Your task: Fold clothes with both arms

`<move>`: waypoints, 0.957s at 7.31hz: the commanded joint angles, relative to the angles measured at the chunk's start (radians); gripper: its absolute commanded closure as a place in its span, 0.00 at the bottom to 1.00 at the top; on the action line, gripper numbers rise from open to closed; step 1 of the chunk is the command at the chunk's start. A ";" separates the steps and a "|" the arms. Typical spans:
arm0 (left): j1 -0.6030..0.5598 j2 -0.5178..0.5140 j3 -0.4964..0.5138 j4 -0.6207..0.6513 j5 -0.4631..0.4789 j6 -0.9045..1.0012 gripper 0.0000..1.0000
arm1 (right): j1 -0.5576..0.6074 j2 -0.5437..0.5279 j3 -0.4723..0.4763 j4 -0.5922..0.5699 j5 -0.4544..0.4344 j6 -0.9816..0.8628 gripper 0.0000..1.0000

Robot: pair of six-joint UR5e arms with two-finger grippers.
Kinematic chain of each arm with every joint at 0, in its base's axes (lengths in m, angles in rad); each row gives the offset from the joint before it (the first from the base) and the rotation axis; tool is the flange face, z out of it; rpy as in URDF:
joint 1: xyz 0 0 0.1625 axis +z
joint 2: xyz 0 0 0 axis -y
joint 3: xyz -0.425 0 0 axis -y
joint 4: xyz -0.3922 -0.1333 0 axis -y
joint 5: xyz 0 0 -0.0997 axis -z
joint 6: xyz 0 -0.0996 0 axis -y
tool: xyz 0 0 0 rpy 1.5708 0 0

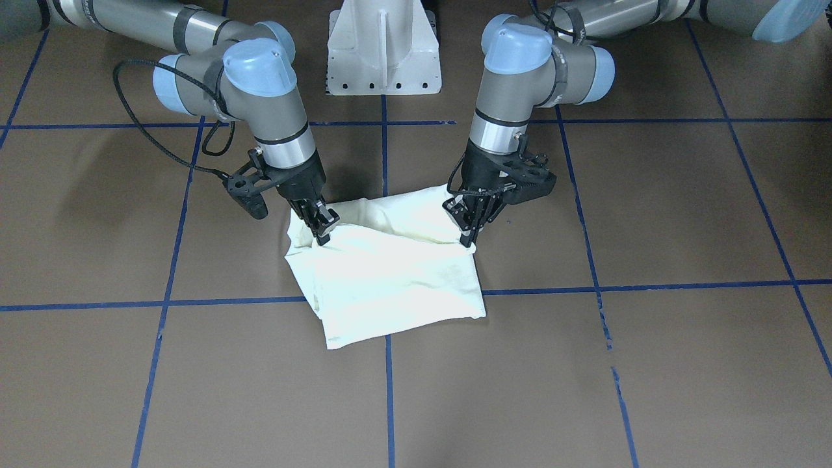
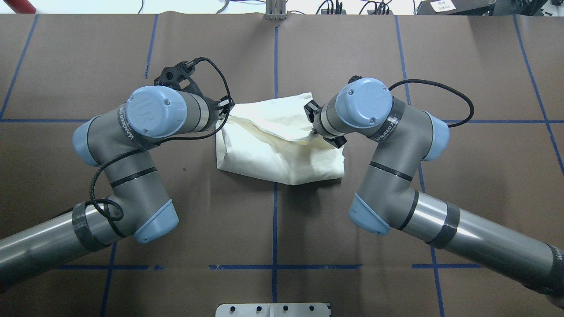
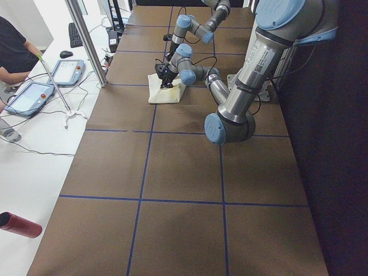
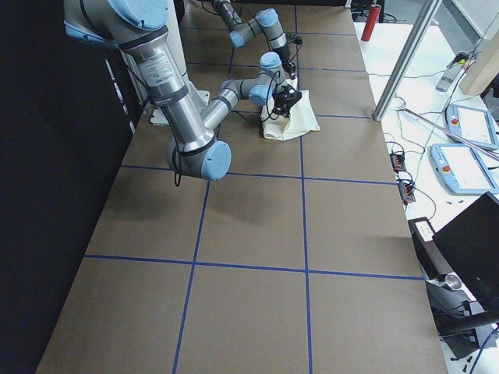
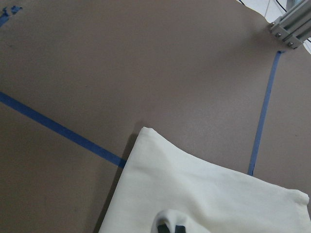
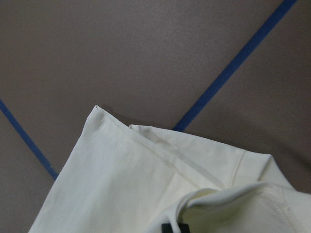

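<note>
Well, we start with the big brown table (image 1: 650, 364), which spreads out on all sides below both sets of jaws. Next come the left arm (image 1: 520, 71) and the right arm (image 1: 260, 84), each bent down over its own jaws. The cream shirt (image 1: 396, 273) lies between the two sets of jaws and spreads out below them, away from the robot. It is already folded into a thick square, and its print is hidden. The left gripper (image 1: 469, 229) has its jaws squeezed tight on one end of a raised edge of the shirt. The right gripper (image 1: 320, 229) has its jaws squeezed tight on the other end. In the left wrist view, a little bump of cloth is bunched around the dark fingertips (image 5: 180, 228).

We think the step in hand is to carry this held edge over the rest of the shirt. To do it well, we should lift both ends to the same height. We should move both sets of jaws together at the same speed. The edge between them should be flat but not pulled hard. We should let go only when it lies on the far edge.
</note>
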 commanded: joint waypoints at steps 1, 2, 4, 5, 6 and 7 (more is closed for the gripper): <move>-0.030 -0.034 0.112 -0.083 0.001 0.026 1.00 | 0.024 0.049 -0.096 0.020 0.014 -0.003 1.00; -0.042 -0.037 0.141 -0.121 0.001 0.056 1.00 | 0.034 0.066 -0.120 0.020 0.026 -0.004 1.00; -0.066 -0.037 0.157 -0.175 -0.004 0.110 0.58 | 0.039 0.085 -0.163 0.036 0.029 -0.012 1.00; -0.088 -0.024 0.149 -0.268 -0.012 0.119 0.57 | 0.041 0.085 -0.177 0.051 0.031 -0.012 1.00; -0.090 0.016 0.149 -0.342 -0.062 0.121 0.65 | 0.045 0.085 -0.177 0.051 0.031 -0.012 1.00; -0.097 0.057 0.140 -0.411 -0.147 0.124 0.81 | 0.050 0.085 -0.177 0.051 0.031 -0.012 1.00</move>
